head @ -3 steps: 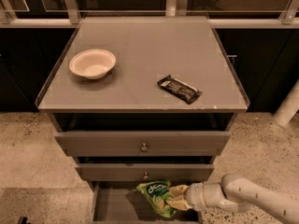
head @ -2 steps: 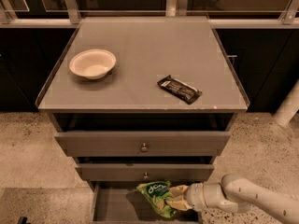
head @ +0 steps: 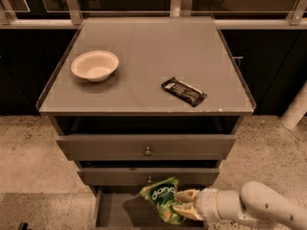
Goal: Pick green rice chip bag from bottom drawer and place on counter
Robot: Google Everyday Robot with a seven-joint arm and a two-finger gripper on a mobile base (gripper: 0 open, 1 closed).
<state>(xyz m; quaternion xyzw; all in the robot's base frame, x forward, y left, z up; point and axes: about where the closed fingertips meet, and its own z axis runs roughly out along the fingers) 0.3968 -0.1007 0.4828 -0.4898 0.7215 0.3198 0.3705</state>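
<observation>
The green rice chip bag (head: 161, 199) is bright green with a dark oval and white lettering. It hangs tilted just above the open bottom drawer (head: 117, 211), whose plain grey inside shows below it. My gripper (head: 184, 203) comes in from the lower right on a white arm and is shut on the bag's right edge. The counter (head: 144, 66) is the flat grey cabinet top above the drawers.
A white bowl (head: 95, 65) sits on the counter's left side. A flat black bar wrapper (head: 183, 91) lies on its right side. Two upper drawers with round knobs (head: 147, 151) stick out slightly above the bottom drawer. A white post (head: 296, 107) stands at right.
The bag and gripper have risen slightly from the drawer; otherwise nothing has moved.
</observation>
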